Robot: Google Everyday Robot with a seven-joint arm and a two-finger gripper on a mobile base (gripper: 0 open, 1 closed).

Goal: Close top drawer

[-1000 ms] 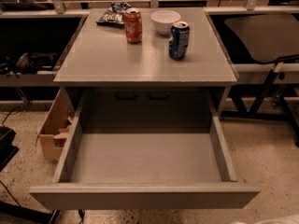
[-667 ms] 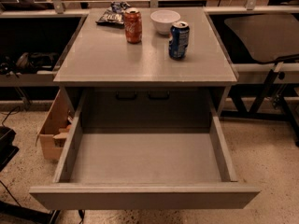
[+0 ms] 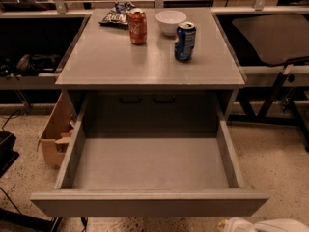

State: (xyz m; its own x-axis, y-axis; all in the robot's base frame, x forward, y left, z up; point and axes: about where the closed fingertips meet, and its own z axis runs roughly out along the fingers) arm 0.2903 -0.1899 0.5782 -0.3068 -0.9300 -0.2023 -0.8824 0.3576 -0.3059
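The top drawer [image 3: 149,204] is a wide grey drawer pulled far out of the grey cabinet toward me. Its plain flat front panel faces the bottom of the view and its rectangular tray interior [image 3: 149,168] holds nothing. My gripper [image 3: 253,224] shows only as a white rounded part at the bottom edge, right of centre, just below and in front of the drawer's front panel, apart from it.
On the cabinet top [image 3: 145,66] stand a red can [image 3: 138,26], a blue can [image 3: 185,41], a white bowl [image 3: 170,21] and a snack bag [image 3: 116,14]. A cardboard box [image 3: 55,134] sits on the floor at the left. A dark chair [image 3: 275,37] stands at the right.
The white part of my gripper has come up into view at the bottom right edge. The drawer and the things on top have not moved.
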